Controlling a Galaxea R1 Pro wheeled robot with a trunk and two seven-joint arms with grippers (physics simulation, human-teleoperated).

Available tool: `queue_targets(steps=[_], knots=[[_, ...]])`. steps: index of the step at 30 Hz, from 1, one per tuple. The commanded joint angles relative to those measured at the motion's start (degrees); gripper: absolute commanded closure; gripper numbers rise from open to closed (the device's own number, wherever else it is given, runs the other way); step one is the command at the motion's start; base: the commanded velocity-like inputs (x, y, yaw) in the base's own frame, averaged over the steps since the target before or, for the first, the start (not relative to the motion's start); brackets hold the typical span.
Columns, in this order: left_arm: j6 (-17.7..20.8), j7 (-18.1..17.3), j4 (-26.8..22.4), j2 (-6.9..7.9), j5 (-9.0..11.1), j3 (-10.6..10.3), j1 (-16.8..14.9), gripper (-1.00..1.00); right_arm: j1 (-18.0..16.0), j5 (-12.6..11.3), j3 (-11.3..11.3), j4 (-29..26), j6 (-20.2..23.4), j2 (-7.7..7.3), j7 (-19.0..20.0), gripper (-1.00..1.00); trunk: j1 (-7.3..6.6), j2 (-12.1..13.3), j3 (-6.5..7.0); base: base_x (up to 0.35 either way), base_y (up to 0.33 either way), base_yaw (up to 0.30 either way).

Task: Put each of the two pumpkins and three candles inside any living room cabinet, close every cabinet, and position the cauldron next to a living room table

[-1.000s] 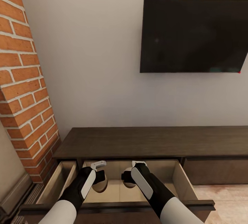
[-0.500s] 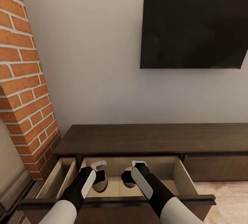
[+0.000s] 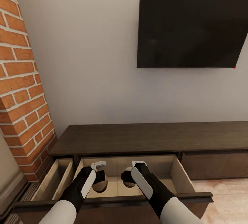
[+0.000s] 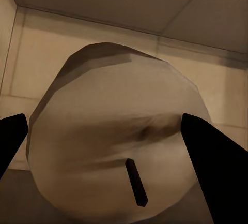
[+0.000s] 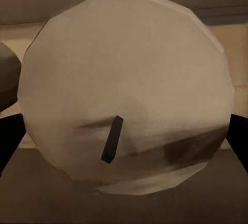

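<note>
The long dark-brown cabinet (image 3: 144, 138) stands against the wall with its middle drawer (image 3: 179, 175) pulled out, showing pale wood inside. My left gripper (image 3: 100, 178) is shut on a beige candle (image 3: 101, 185) and holds it inside that drawer. In the left wrist view the candle (image 4: 119, 141) sits between the two dark fingers (image 4: 214, 157), wick up. My right gripper (image 3: 128, 178) is shut on a second candle (image 3: 129, 182) beside the first. This candle (image 5: 124, 89) looms large in the right wrist view, and the other candle's edge (image 5: 8, 74) shows beside it. The pumpkins are out of view.
A narrower drawer (image 3: 55, 179) at the cabinet's left end is also open, next to a red brick column (image 3: 20, 89). A black television (image 3: 189, 31) hangs on the wall above. The drawer front (image 3: 213, 165) to the right is shut, with pale wood floor (image 3: 227, 193) before it.
The whole picture has shifted slightly, so the camera moved. Both grippers keep the same hold on their candles over the open drawer.
</note>
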Motion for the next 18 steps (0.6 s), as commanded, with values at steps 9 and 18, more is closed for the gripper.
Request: queue_targets(steps=[9,18], knots=[[0.0,0.0,0.0,0.00,0.0,0.0,0.0,1.00,0.0,0.0,0.0,0.0,0.0,0.00,0.0,1.00,0.22,-0.4,-0.18,0.064,0.000,0.000],[-0.1,0.0,0.0,0.00,0.0,0.0,0.0,1.00,0.0,0.0,-0.1,0.3,0.0,0.00,0.0,1.00,1.03,-1.7,-2.05,0.001,0.000,0.000]])
